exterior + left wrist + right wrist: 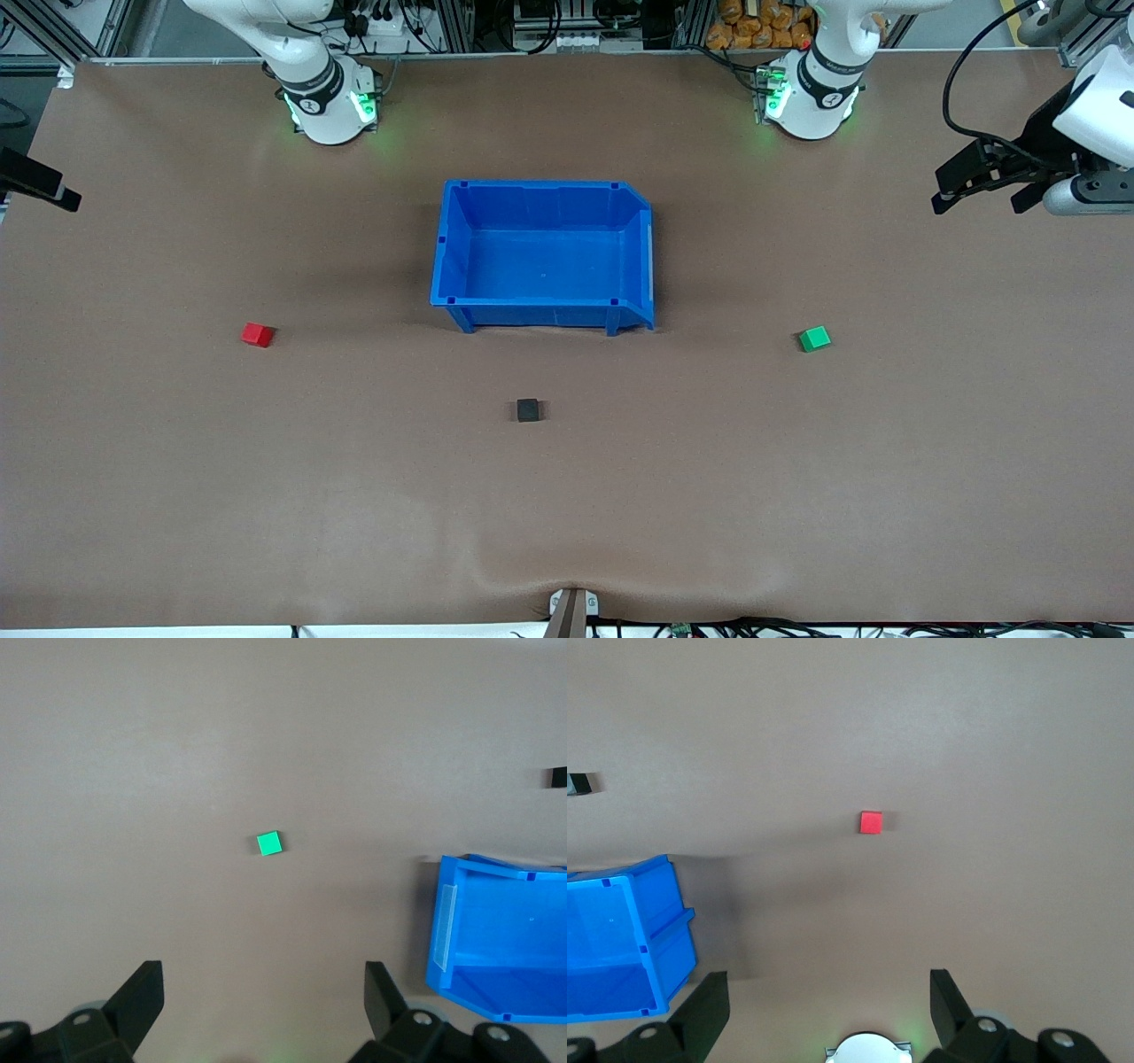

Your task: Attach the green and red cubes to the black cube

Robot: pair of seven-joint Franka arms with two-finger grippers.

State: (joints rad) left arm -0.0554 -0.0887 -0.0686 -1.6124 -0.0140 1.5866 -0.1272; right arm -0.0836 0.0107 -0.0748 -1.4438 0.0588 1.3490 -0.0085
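The black cube (528, 409) sits on the brown table, nearer to the front camera than the blue bin (545, 257). The red cube (257, 334) lies toward the right arm's end, the green cube (814, 338) toward the left arm's end. My left gripper (263, 979) hangs open and empty high over the left arm's end of the table (979, 199), with the green cube (269, 843) below it. My right gripper (828, 979) is open and empty high over the right arm's end, and the red cube (871, 822) lies below it. All three cubes lie apart.
The blue bin (500, 939) is empty and stands mid-table between the two arm bases. It also shows in the right wrist view (620, 943). The black cube shows at the edge of both wrist views (556, 777) (578, 783). Bare brown table surrounds each cube.
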